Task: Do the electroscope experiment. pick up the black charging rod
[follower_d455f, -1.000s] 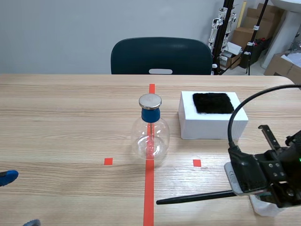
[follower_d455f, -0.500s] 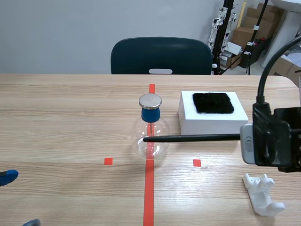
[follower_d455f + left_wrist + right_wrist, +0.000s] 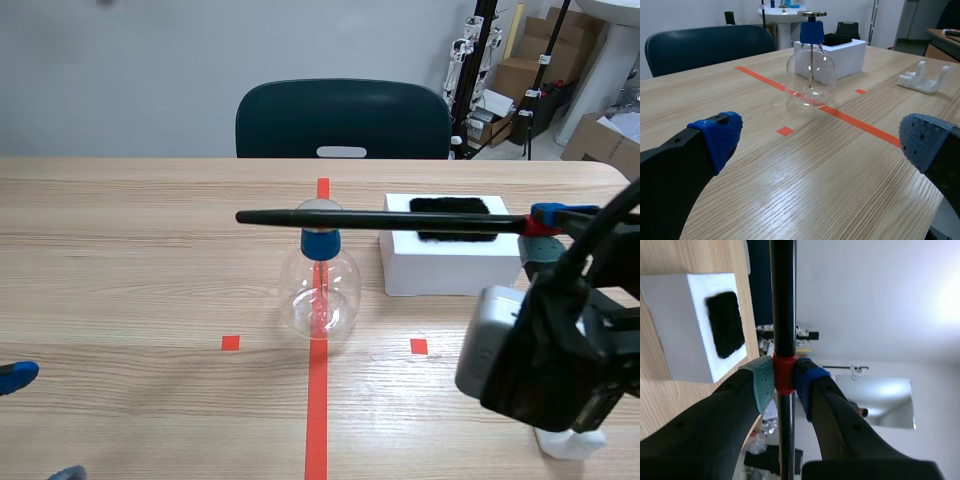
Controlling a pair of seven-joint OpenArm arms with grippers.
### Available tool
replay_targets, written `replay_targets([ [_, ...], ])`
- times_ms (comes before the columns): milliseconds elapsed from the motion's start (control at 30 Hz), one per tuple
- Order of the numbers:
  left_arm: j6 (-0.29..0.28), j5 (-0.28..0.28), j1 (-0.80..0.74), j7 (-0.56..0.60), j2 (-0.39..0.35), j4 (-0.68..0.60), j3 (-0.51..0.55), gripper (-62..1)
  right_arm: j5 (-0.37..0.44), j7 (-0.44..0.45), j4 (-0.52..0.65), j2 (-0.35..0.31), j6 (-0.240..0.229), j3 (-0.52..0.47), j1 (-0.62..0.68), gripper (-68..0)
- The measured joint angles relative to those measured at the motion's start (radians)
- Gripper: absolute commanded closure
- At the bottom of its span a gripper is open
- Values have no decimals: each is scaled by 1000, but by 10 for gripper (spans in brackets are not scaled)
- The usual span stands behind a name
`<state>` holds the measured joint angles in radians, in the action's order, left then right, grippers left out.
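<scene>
My right gripper (image 3: 543, 222) (image 3: 784, 377) is shut on the black charging rod (image 3: 380, 217) (image 3: 783, 300), pinching its red band between the pads. The rod lies level in the air, its tip pointing left past the electroscope's metal cap. The electroscope (image 3: 319, 283) (image 3: 810, 70) is a clear round flask with a blue neck, standing on the red tape line. At the table's near left edge my left gripper (image 3: 815, 140) is open with nothing between its fingers (image 3: 15, 376), well short of the flask.
A white foam block (image 3: 450, 260) (image 3: 687, 325) with a black fur patch (image 3: 452, 218) sits right of the flask. A white plastic rod stand (image 3: 568, 441) (image 3: 921, 80) lies at the near right. A dark chair (image 3: 342, 120) stands behind the table.
The right arm has lifted the rod from just above the table to flask-cap height, and the rod's tip has swung up and leftward. The left gripper has stayed put.
</scene>
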<state>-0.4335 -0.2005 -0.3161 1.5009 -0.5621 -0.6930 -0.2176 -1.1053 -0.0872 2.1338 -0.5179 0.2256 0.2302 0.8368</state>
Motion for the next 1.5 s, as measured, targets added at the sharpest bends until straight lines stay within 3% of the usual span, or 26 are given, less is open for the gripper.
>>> replay_targets([
  [200,0,0,0,0,0,0,0,-623,-189,90,0,206,6,0,11,0],
  [333,0,0,0,0,0,0,0,-623,-216,173,0,270,19,-8,37,0],
  [633,0,0,0,0,0,0,0,-623,-216,190,0,247,29,-8,-4,0],
  [800,0,0,0,0,0,0,0,-623,-234,207,0,150,29,-8,-7,0],
  [1500,0,0,0,0,0,0,0,-623,-260,284,0,147,29,-8,-7,0],
])
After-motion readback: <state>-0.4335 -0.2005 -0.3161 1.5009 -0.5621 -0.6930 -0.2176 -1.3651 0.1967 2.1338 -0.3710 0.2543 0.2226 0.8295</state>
